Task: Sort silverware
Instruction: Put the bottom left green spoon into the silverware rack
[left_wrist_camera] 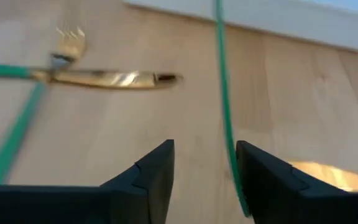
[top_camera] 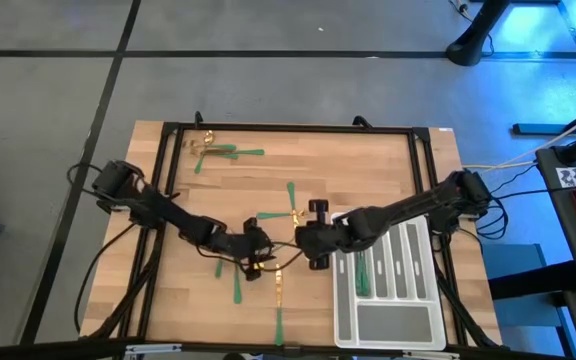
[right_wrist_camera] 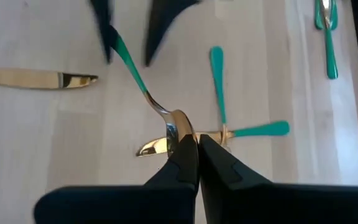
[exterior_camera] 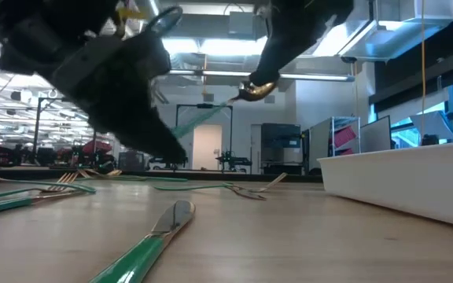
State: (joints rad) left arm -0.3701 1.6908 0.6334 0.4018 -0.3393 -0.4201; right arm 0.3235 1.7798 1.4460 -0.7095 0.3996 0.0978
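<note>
We pinch a spoon [right_wrist_camera: 166, 121] by its bowl in our right gripper [right_wrist_camera: 197, 155], mid-table beside the tray [top_camera: 388, 325]; our left gripper [left_wrist_camera: 205, 165] stands parted. Some silverware [top_camera: 363, 270] is sorted; most silverware remains scattered.

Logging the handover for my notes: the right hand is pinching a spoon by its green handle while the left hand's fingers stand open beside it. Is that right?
Not quite. The right hand pinches the spoon by its gold bowl, not its green handle; the right wrist view shows the handle pointing away toward the left hand. The left hand's fingers do stand open, as its wrist view shows.
</note>
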